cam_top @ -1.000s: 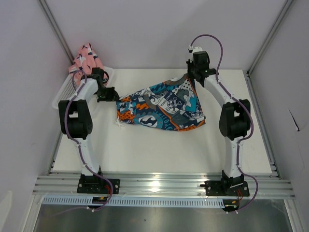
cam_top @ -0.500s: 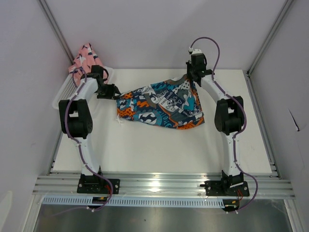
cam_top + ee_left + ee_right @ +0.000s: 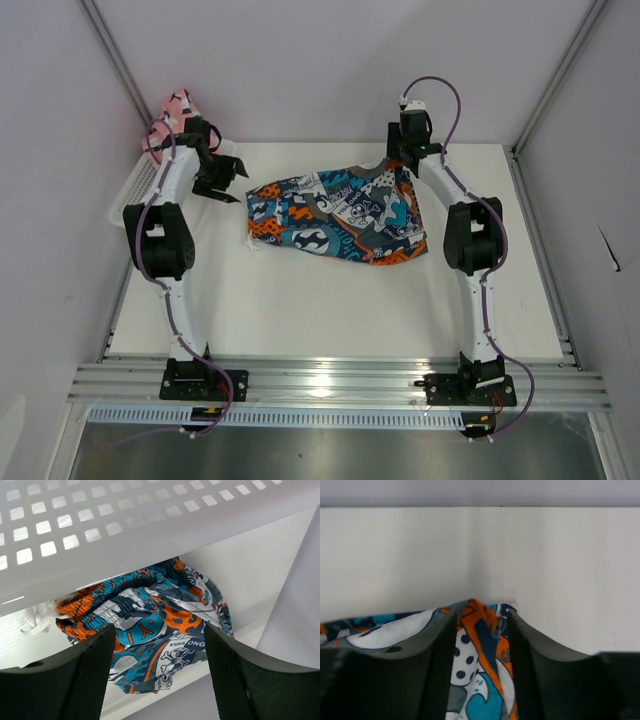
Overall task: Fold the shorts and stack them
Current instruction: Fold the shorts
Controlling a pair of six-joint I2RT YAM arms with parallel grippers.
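If the right end effector (image 3: 479, 630) is lifted while a fold of the printed shorts (image 3: 335, 215) is caught between its fingers (image 3: 437, 675), the crumpled garment at upper centre of the counter (image 3: 330, 300) is dragged askew; whether that fold is clamped cannot be told. The left end effector (image 3: 156, 645) is spread wide, empty.

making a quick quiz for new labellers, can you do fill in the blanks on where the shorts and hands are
The printed shorts lie on the table ____ the two hands.
The left hand is open and holds ____.
The fabric between the right hand's fingers belongs to the ____ shorts.
The other shorts, at the basket's far end, are ____.
Missing: between; nothing; printed; pink
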